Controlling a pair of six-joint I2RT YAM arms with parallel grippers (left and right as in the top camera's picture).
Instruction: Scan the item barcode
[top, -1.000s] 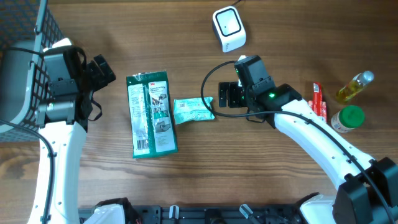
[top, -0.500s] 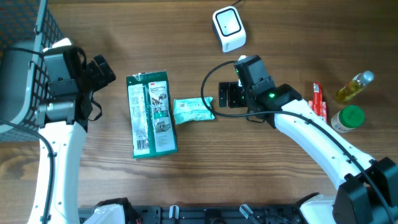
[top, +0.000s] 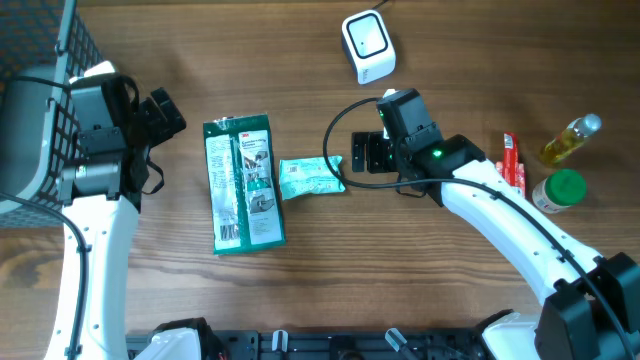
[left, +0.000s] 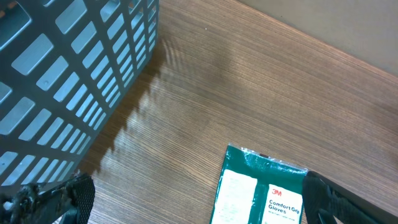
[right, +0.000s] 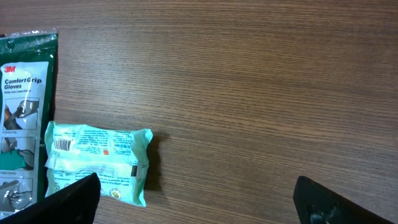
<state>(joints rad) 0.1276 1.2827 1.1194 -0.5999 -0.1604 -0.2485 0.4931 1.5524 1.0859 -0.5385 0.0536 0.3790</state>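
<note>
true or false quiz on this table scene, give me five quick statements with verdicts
1. The small mint-green plastic wipes pack lies right against the flat dark green glove package. True.
2. The right end effector is shut on the wipes pack. False: it is open and empty, just beside the pack.
3. The white box-shaped barcode scanner sits apart from both packs. True.
4. The glove package lies inside the grey mesh basket. False: it lies flat on the wooden table.
5. The left end effector holds the glove package. False: it is open and empty, off to the package's side.
</note>
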